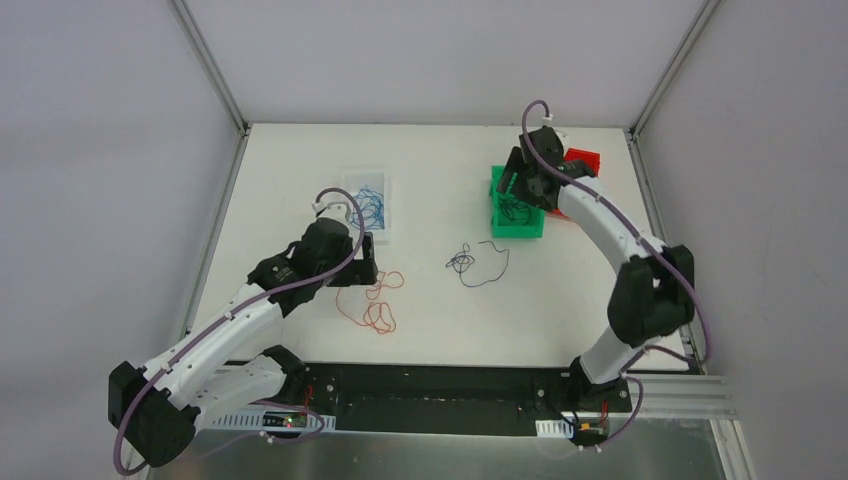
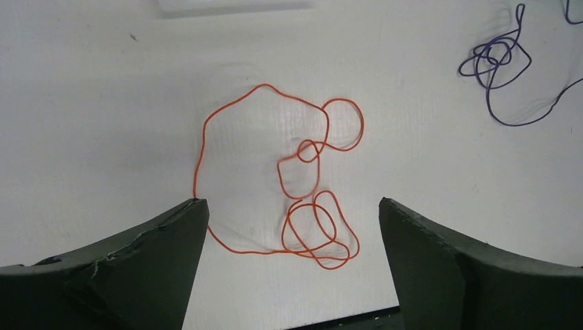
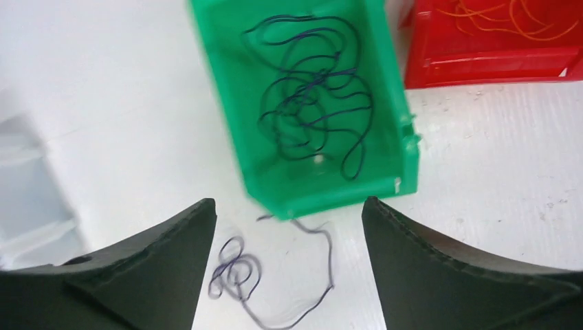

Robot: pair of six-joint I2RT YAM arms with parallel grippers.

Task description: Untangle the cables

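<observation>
Cables (image 1: 378, 298) part-sorted: left gripper (image 2: 292, 206) gapes above thin curly red wire (image 2: 324, 127), right gripper (image 3: 289, 206) gapes above green plastic bin (image 3: 234, 117); mid-worktop dark tangle (image 1: 461, 262) likely next.

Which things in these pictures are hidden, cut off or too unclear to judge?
- Red bin: top view, right arm covers most of it; right wrist view, top edge cuts it.
- Dark cables in the green bin: overlapping, blurred in the right wrist view; number unknown.
- Blue cables in the clear tray: too small to count in the top view.
- Purple cable: cut off by the right edge of the left wrist view.
</observation>
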